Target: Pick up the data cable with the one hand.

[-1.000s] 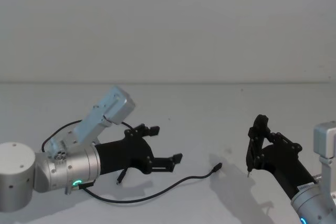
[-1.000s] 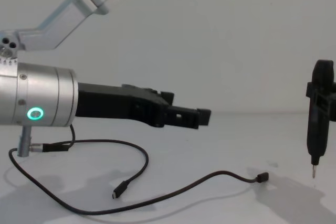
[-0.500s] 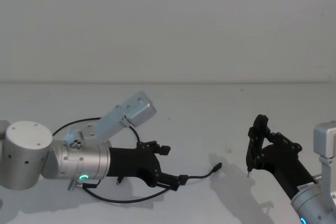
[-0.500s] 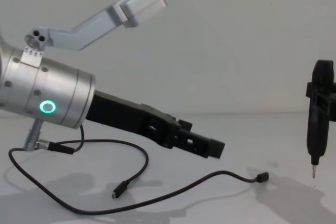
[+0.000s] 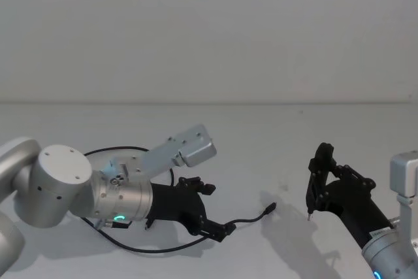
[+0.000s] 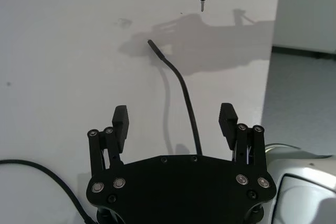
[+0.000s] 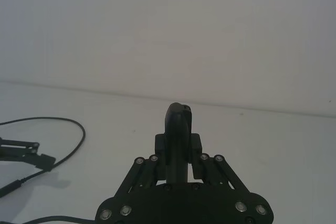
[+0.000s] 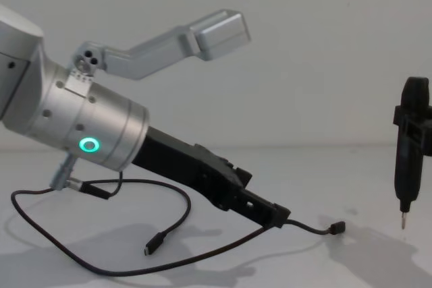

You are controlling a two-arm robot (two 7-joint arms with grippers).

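Note:
The data cable [image 5: 171,246] lies on the white table as a thin black line in a long loop. One plug [image 5: 270,209] points toward the right arm, the other plug [image 8: 154,243] lies under the left arm. My left gripper [image 5: 217,211], black on a silver wrist with a green ring, tilts down over the cable. In the left wrist view the left gripper [image 6: 174,120] is open and the cable [image 6: 184,90] runs between its fingers. In the chest view its tip [image 8: 278,215] is right at the cable [image 8: 307,227]. My right gripper [image 5: 319,173] stays at the right, shut on a black pointed tool [image 8: 408,146].
The white table [image 5: 248,142] runs back to a plain white wall. The cable's back loop [image 5: 124,150] curves behind the left wrist. The tool's tip [image 5: 308,215] hangs just right of the cable's plug, a little above the table.
My left arm has swung forward and to the right, and its gripper has tipped down until its open fingers straddle the cable. The right arm and the cable have not moved.

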